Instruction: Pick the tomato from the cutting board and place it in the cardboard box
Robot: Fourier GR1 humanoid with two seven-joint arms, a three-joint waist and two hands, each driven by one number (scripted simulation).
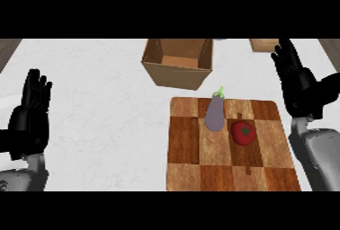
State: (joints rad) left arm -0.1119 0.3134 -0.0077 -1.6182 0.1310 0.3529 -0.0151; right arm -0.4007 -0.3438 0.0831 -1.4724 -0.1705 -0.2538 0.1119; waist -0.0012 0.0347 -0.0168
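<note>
A red tomato (243, 133) with a green stem star lies on the wooden cutting board (225, 173), right of the board's middle. The open cardboard box (178, 61) stands behind the board, at the top centre of the counter. My right hand (294, 78) is open with fingers up, to the right of the board and above the tomato's level, not touching anything. At the far left my left hand (32, 105) rests open, fingers up.
A purple eggplant (216, 112) with a green stem lies on the board just left of the tomato, almost touching it. A small tan object (263, 44) sits at the top right edge. The white counter (100, 134) spreads left of the board.
</note>
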